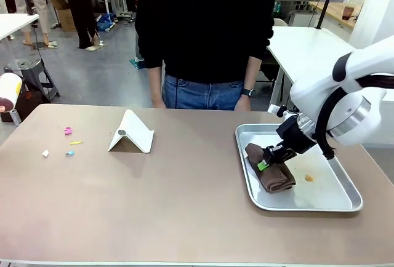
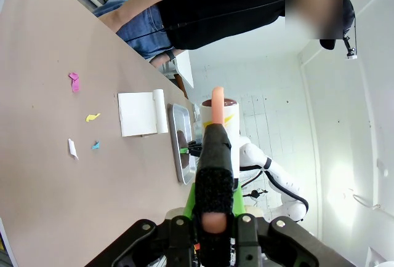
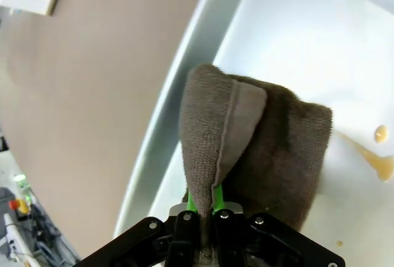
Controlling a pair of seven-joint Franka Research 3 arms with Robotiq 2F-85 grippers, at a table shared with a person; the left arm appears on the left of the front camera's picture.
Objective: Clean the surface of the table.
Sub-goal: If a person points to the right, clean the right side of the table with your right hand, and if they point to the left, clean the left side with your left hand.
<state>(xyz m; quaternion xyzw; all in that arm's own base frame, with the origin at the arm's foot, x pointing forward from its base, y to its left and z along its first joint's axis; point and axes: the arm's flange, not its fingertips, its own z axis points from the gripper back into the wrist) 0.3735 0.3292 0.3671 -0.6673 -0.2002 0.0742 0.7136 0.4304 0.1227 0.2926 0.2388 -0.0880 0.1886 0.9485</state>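
Right fingers: your right gripper (image 3: 201,204) is squeezed tight on a fold of the brown cloth (image 3: 271,138), which hides most of the green pads (image 3: 216,195).
Cloth: lies in the silver tray (image 1: 308,208), beside an orange spot (image 1: 309,178).
Left fingers: your left gripper (image 2: 213,205) is clamped on a black tool (image 2: 215,156) with pink ends; you cannot tell what it is.
Table: the table (image 1: 184,205) holds the tray on the right, small coloured bits (image 1: 68,130) and a white folded card (image 1: 131,133) on the left.

A silver tray (image 1: 335,190) lies at the right, with an orange stain (image 1: 309,178) on its floor. A white folded stand (image 1: 132,135) sits left of it — a person (image 1: 206,27) in black beyond.
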